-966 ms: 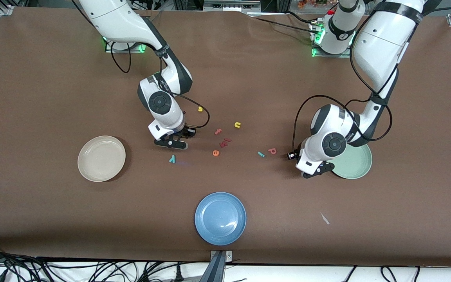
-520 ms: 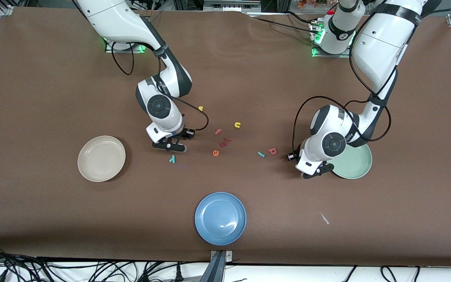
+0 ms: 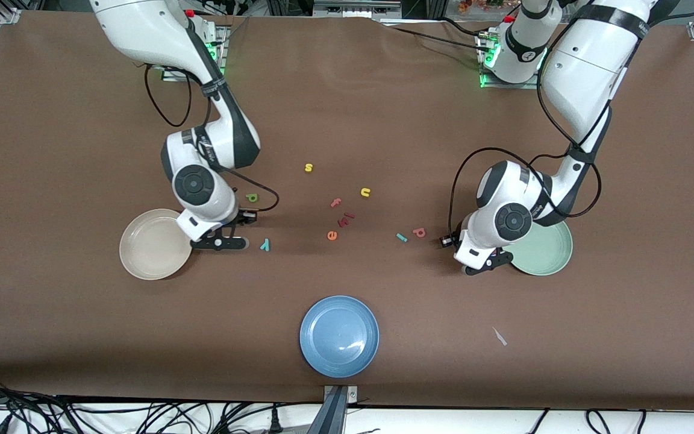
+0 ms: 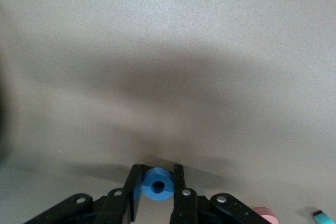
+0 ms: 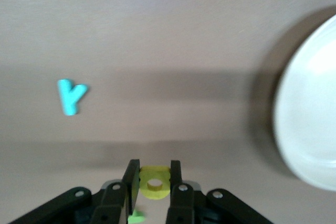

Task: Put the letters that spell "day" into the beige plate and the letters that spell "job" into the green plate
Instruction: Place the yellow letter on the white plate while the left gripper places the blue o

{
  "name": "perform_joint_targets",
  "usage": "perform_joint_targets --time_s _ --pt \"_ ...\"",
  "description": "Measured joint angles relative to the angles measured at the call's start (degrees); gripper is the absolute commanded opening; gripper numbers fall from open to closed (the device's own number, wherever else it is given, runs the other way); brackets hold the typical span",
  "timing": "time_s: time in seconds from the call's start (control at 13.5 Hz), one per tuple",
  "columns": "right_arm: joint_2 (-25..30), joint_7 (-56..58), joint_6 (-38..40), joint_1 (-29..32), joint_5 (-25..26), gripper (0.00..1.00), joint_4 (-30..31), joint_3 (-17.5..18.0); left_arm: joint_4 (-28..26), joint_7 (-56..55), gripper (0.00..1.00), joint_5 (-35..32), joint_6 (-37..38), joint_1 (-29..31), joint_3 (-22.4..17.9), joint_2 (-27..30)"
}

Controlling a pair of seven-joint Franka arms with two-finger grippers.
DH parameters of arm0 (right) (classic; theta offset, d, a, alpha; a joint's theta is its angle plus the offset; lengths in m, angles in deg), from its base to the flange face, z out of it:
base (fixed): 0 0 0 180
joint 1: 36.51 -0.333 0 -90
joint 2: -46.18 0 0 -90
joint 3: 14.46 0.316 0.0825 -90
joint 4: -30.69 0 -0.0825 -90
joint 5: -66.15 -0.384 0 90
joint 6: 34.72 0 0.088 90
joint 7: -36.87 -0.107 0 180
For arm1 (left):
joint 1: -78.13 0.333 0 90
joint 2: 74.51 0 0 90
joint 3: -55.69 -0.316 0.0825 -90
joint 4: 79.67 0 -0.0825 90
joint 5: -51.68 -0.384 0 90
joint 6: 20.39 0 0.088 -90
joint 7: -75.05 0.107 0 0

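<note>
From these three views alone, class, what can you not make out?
- Front view: the left arm's wrist hides the blue ring in the left gripper, beside the green plate.
- Front view: the right gripper, beside the beige plate, hides its yellow letter.
- Left wrist view: the edge cuts off a pink letter.
- Front view: the dark red letters are too small to read.
</note>
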State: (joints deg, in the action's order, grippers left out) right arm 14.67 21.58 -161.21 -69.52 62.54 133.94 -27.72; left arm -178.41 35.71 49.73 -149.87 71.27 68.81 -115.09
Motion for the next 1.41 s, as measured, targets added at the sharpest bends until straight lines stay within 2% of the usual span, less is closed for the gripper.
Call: perform_joint_targets --time_s 0.37,0.67,0.74,0.82,0.89,0.97,1.26,1.41 --pt "0.58 14.53 -1.21 0.38 -0.15 0.08 2.78 -6.67 0.57 0.62 0.01 -0.13 0.64 0.04 -0.08 0.36" --pt "0.63 25.21 -3.55 4.36 -1.97 0.12 4.73 -7.84 3.87 9.89 0.01 -0.23 12.28 2.01 -0.59 5.00" --pt "0.62 29.05 -3.61 5.82 -4.11 0.17 4.83 -7.88 4.08 12.84 0.02 -0.23 15.15 3.13 -0.68 6.87" --pt "0.57 33.00 -3.63 7.37 -6.45 0.36 4.91 -7.90 4.09 15.40 0.02 -0.23 17.35 4.31 -0.77 8.54" --pt "0.48 36.42 -3.77 8.75 -8.27 0.75 5.02 -7.91 4.04 17.85 0.02 -0.24 18.69 5.63 -0.90 9.71" --pt "0.33 38.72 -4.11 9.82 -9.34 1.00 5.15 -7.90 3.91 20.18 0.02 -0.28 19.43 7.16 -1.08 10.29" --pt "0.21 38.99 -4.50 10.23 -12.28 1.00 5.33 -7.30 2.20 28.32 0.03 -6.30 19.46 13.90 -1.39 8.85" --pt "0.27 35.44 -4.53 9.36 -12.64 1.00 5.33 -6.59 2.20 32.82 0.08 -6.76 18.55 17.26 -1.47 7.47"
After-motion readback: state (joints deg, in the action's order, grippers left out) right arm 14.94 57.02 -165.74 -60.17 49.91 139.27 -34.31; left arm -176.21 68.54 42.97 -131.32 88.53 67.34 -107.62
